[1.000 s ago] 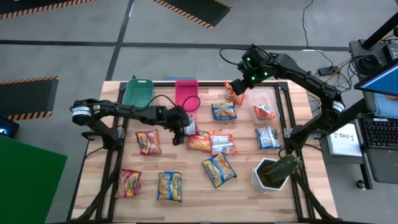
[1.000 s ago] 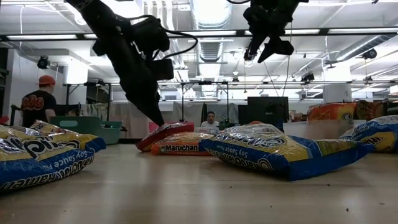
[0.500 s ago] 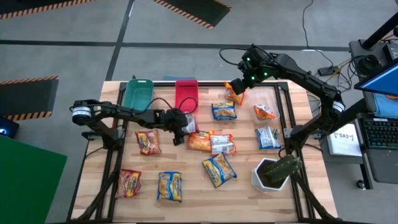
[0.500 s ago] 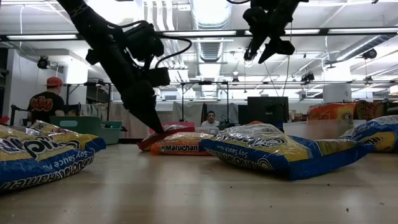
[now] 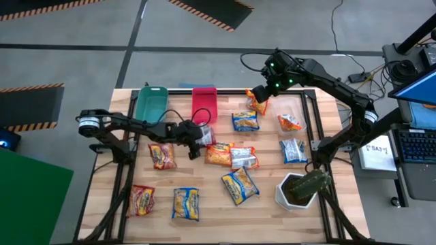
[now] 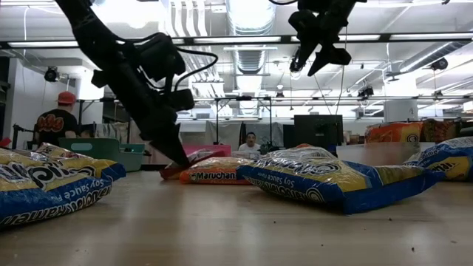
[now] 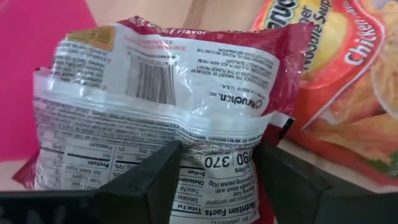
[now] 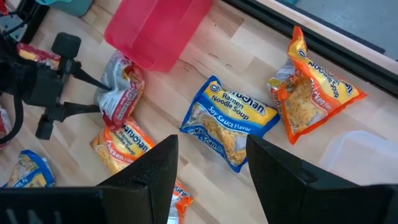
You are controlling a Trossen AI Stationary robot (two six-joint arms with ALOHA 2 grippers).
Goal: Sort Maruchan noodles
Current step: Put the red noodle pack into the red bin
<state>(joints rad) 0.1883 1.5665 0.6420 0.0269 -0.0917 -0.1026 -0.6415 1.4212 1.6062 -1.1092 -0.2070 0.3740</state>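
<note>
Maruchan noodle packets lie scattered over the wooden table (image 5: 211, 218). My left gripper (image 7: 217, 162) is low at the table's middle left (image 5: 202, 136), closing on a red packet (image 7: 161, 93) whose white label side is up. The packet sits just in front of the pink bin (image 5: 204, 103) and beside an orange chicken packet (image 5: 219, 154). My right gripper (image 8: 211, 155) hangs high over the far edge (image 5: 262, 92), open, with nothing between its fingers. An orange packet (image 8: 314, 93) and a yellow-and-blue one (image 8: 227, 121) lie on the table below it. My left gripper is closing its two fingers on the red packet at the end nearer the table's left (image 7: 217, 177), where the wrapper bunches up. The fingers slant down from the table's left. The packet lies low and slightly tilted (image 6: 196, 157); whether it rests on the table I cannot tell.
A teal bin (image 5: 150, 102) stands left of the pink one at the far edge. A clear container (image 5: 294, 105) sits at the far right and a white pot with a plant (image 5: 296, 190) at the near right. People show in the room beyond the table (image 6: 52, 122).
My left gripper has come down toward the table and tipped more steeply, closing on the red packet. The packet's raised end has sunk, so it lies lower and flatter than before.
</note>
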